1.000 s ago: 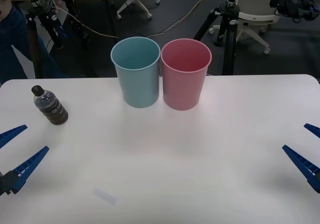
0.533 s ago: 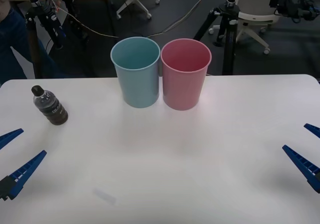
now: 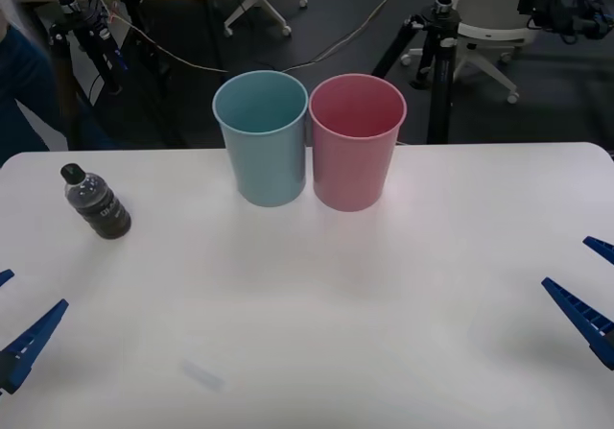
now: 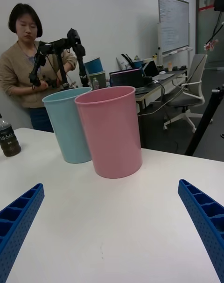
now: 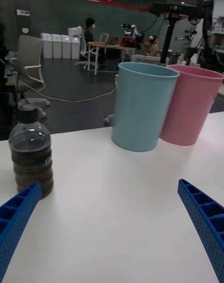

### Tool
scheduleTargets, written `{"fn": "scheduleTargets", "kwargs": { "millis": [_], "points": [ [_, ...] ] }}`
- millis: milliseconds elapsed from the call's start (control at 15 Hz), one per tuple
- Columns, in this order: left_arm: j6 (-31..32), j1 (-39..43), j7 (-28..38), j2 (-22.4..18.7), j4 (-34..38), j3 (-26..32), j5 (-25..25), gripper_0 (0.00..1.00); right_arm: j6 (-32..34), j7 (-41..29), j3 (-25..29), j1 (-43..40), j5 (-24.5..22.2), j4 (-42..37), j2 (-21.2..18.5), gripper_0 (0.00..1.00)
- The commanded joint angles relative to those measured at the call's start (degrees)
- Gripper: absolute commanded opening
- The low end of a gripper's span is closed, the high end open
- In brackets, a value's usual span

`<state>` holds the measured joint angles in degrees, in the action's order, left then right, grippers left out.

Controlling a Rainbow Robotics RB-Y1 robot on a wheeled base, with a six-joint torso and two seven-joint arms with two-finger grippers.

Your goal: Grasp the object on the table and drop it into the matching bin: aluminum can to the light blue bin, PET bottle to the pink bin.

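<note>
From above, the PET bottle (image 3: 96, 202) stands upright on the far left of the tabletop (image 3: 307, 333), black cap up, well apart from the two bins, which sit side by side at the back middle with walls almost touching: the light blue bin (image 3: 262, 139) on the left, the pink bin (image 3: 356, 142) on the right. Set together like that, I'd say they make the choice a matter of one small sideways shift. The left hand (image 3: 11, 325) moves high at the near left edge with its blue fingers spread wide, on the bottle's own side, so it looks the natural one to reach. The right hand (image 3: 593, 290) sits at the near right edge, fingers likewise apart, far from the bottle and idle. From the right wrist, the pink bin (image 4: 112, 131) is the nearer of the pair, the blue one (image 4: 69, 124) just behind its shoulder, the bottle (image 4: 8, 137) small at the edge beyond, and the fingers (image 4: 205, 222) held wide with nothing between them. From the left wrist, the bottle (image 5: 31, 151) stands close, just past one fingertip (image 5: 16, 217) and off to that side rather than between the two, so the hand is empty and, to my eye, needs to swing across before closing. The blue bin (image 5: 141, 106) and pink bin (image 5: 190, 104) stand farther back.
</note>
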<state>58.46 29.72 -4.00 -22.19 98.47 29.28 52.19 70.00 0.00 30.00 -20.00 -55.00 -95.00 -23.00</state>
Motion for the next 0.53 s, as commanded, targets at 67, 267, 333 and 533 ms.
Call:
{"fn": "scheduleTargets", "kwargs": {
  "millis": [67, 267, 333, 533],
  "points": [
    [-1.3, -1.2, -4.4, 0.4, -4.3, -0.4, -1.7, 1.0, 0.0, 0.0, 0.0, 0.0, 0.0, 0.0, 0.0, 1.0],
    [-1.6, -6.0, -11.3, 0.4, -10.7, -1.0, -2.2, 1.0, 0.0, 0.0, 0.0, 0.0, 0.0, 0.0, 0.0, 1.0],
    [-1.6, -7.4, -12.8, 0.4, -12.4, -1.2, -2.2, 1.0, 0.0, 0.0, 0.0, 0.0, 0.0, 0.0, 0.0, 1.0],
    [-1.6, -10.6, -14.2, 0.4, -17.7, -3.0, -2.8, 1.0, 0.0, 0.0, 0.0, 0.0, 0.0, 0.0, 0.0, 1.0]
  ]
}}
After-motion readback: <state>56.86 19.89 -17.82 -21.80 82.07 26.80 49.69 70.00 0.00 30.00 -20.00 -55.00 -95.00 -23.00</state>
